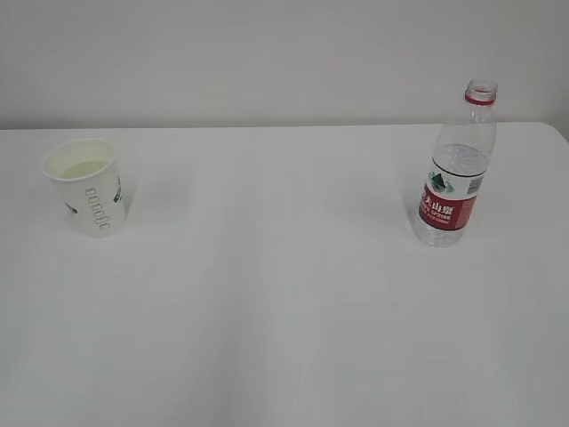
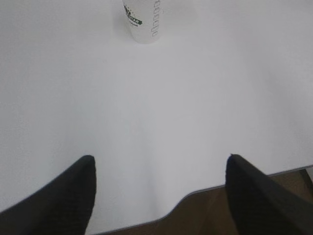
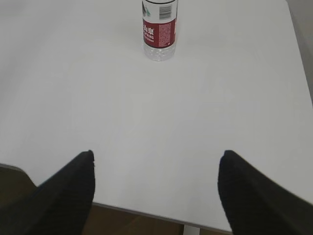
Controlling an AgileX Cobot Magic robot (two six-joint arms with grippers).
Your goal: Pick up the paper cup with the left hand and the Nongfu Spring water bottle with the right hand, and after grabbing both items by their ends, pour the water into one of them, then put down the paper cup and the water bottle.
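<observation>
Exterior view: a white table point(image 1: 284, 302) carries two things, well apart. The cup point(image 1: 87, 187), small, white and tapered with grey-green print on its side and a cream inside, stands upright at the far left. The bottle point(image 1: 458, 169), tall and clear with a red label, a green mountain logo and a red neck ring, stands upright at the far right with no cap on its mouth. No arm shows here.

Left wrist view: the left hand point(image 2: 159, 196) hangs released over the near table edge, its two black fingers point(image 2: 63, 196) spread wide with nothing between them. The cup point(image 2: 143, 20) stands far ahead, its top cut off by the frame.

Right wrist view: the right hand point(image 3: 156, 191) is likewise released and empty above the near edge. The bottle point(image 3: 159, 29) stands far ahead; only its lower half with the label shows.
</observation>
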